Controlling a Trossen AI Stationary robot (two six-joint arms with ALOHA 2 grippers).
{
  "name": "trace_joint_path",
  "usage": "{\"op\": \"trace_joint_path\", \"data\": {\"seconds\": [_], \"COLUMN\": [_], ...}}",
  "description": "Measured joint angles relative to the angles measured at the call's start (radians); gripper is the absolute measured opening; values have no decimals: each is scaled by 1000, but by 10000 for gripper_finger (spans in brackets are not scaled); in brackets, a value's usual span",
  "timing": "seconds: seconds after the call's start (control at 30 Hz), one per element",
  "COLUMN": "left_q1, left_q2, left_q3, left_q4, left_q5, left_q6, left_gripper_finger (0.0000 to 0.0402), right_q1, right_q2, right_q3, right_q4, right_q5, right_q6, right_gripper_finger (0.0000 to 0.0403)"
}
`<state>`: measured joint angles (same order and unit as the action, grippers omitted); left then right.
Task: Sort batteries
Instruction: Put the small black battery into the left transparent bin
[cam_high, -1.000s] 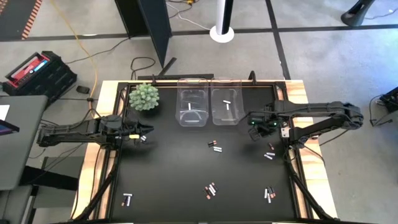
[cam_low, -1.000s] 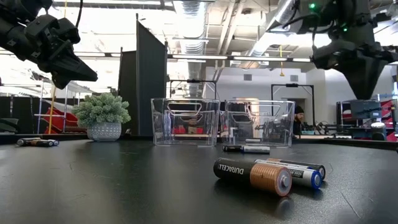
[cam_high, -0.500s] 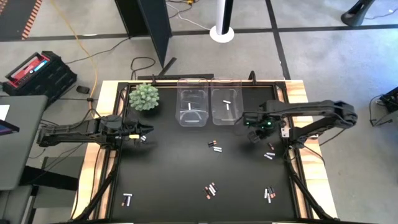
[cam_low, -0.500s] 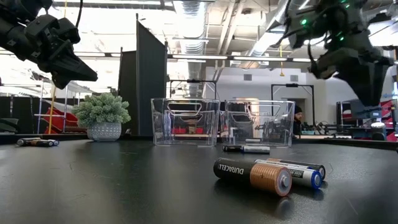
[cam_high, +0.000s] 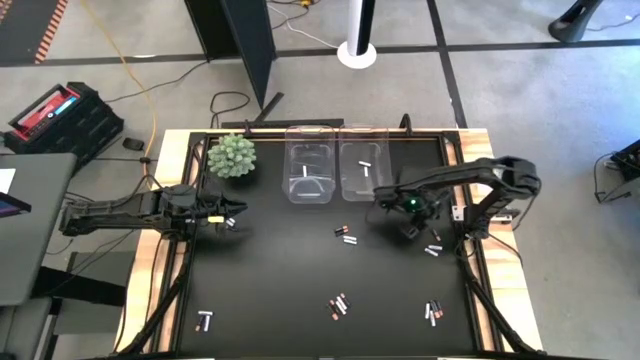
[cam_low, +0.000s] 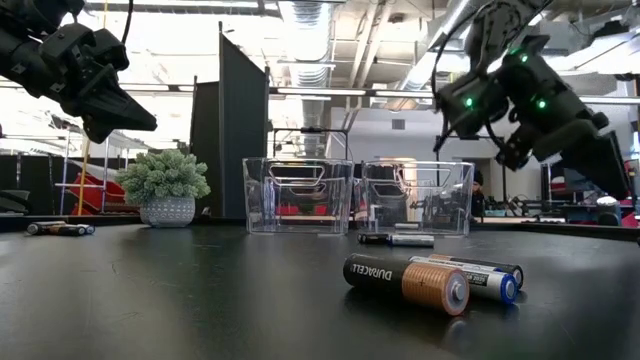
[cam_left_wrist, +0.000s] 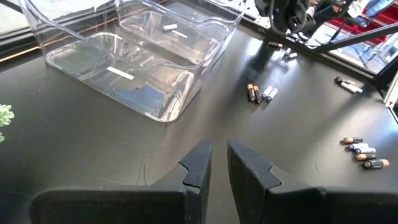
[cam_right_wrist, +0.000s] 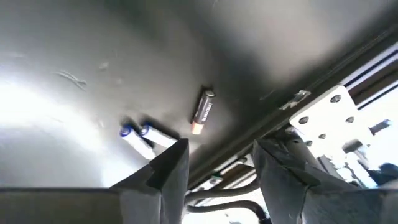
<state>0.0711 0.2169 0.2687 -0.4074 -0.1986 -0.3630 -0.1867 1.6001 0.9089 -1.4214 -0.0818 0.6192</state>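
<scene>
Right pincer (cam_high: 406, 226): hangs above the surface (cam_high: 280, 280), just in front of the right clear bin (cam_high: 362, 172), near the right edge. Fingers (cam_right_wrist: 166, 171) spread apart, nothing between them. In its wrist view one dark cell (cam_right_wrist: 203, 111) and a white pair (cam_right_wrist: 144, 137) lie below it, close to the frame rail.

Left pincer (cam_high: 232, 210): waits over the left side, near the plant (cam_high: 231, 155). Fingers (cam_left_wrist: 198, 169) almost together w/ a thin gap, nothing held.

Batteries: scattered in small groups. One group at centre (cam_high: 345, 235), one group at the right edge (cam_high: 433, 245), groups at front middle (cam_high: 339, 305), front right (cam_high: 433, 313) and front left (cam_high: 204, 321). One white cell already in the right clear bin.

Risk 1: I think the cells by the right edge are the hard ones. They lie near the rail, so a finger may hit the frame, or push a cell so it rolls off.

Risk 2: cells lie in touching pairs. The pincer could take two at once, or knock the neighbour away, as round cells roll easily.

Risk 3: the right pincer is near the bin wall; a low swing could bump and shift the bin.

Risk 4: wrong bin, if dark and white types get mixed.

Open room: middle of the surface is wide and bare, good for moving. Back is crowded by bins and plant. Arms are well apart, so a clash looks unlikely for now.
</scene>
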Motion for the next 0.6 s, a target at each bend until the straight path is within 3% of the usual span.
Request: {"op": "trace_joint_path", "data": {"seconds": [0.2, 0.4, 0.6], "left_q1": [0, 0, 0], "left_q2": [0, 0, 0], "left_q3": [0, 0, 0], "left_q4": [0, -1, 1], "left_q5": [0, 0, 0], "left_q6": [0, 0, 0], "left_gripper_finger": [50, 50, 50], "right_q1": [0, 1, -26], "right_q2": [40, -65, -151], "right_q3": [-33, -137, -145], "right_q4": [5, 69, 145], "right_q5": [-23, -68, -79], "right_q6": [-70, -11, 42], "right_gripper_finger": [193, 192, 192]}}
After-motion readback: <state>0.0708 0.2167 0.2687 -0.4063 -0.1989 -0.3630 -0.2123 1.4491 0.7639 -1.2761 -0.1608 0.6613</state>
